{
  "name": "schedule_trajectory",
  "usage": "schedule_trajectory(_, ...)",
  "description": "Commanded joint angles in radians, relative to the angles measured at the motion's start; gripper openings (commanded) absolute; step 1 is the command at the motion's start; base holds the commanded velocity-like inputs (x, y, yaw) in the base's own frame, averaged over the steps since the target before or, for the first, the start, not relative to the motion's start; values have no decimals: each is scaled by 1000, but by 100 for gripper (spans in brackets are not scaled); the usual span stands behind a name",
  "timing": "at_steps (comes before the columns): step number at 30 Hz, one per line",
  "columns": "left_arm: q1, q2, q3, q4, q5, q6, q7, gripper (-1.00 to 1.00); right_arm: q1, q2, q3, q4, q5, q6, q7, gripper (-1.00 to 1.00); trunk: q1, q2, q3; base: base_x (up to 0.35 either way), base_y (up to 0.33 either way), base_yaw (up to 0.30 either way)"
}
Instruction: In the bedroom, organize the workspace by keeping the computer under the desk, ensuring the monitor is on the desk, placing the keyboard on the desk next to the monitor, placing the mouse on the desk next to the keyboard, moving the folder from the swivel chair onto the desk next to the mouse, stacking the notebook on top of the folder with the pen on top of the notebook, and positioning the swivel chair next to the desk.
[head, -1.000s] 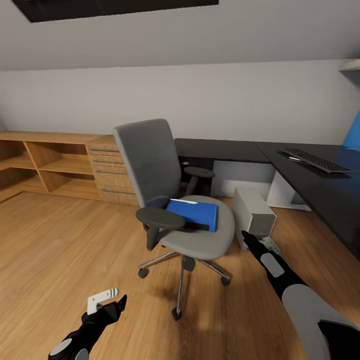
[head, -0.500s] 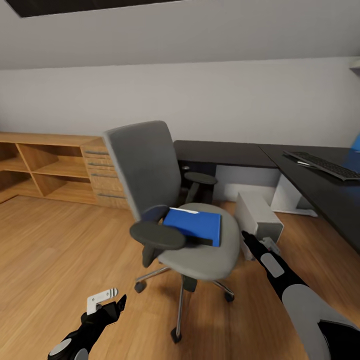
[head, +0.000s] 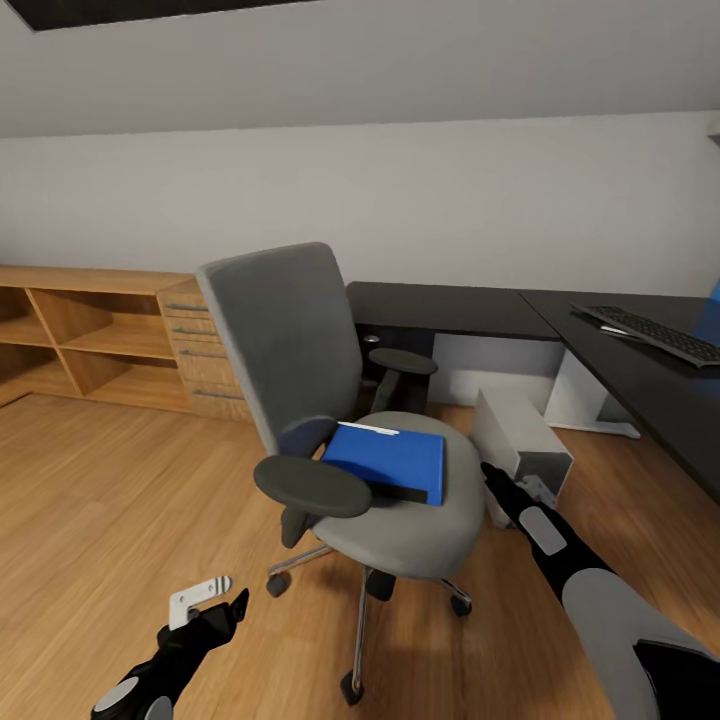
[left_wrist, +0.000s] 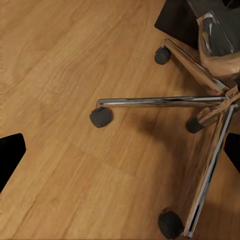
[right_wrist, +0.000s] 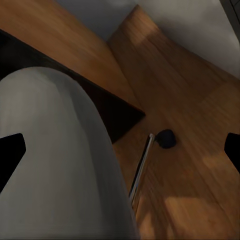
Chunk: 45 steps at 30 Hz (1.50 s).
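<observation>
Closer now than a second ago, the swivel chair fills more of the head view and sits slightly lower and further left in it, while the whole room has spread outward, so the camera has advanced rather than the furniture.

Largest in sight is the light wood floor, then the desk, its black top running along the back wall and turning down the right side. A light-wood dresser with open shelves stands against the wall to the left. The chair stands in front of the desk's corner, turned partly away. The computer stands on the floor just beside the chair's seat, near the desk's edge.

The folder lies flat on the seat, with a dark notebook poking out at its near edge and a thin white pen along its far edge. The keyboard rests on the desk's right wing.

The left gripper hangs low over the floor near the chair's base, fingers spread and holding nothing. The right gripper reaches toward the seat's right edge, its fingers likewise parted and empty.
</observation>
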Motion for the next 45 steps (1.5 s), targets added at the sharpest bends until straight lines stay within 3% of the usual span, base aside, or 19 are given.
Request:
schedule_trajectory(1,0,0,1,-2,11,4,7,100,0,1,-6,-1,-6,6,3,100,0,0,-1,2,0,0)
schedule_trajectory(14,0,2,10,-4,11,4,6,100,0,5,-4,0,-6,8,3,100,0,0,-2,0,0,72)
schedule_trajectory(45,0,-2,9,-2,12,4,8,100,1,4,-4,0,-6,7,5,100,0,0,-21,0,0,237)
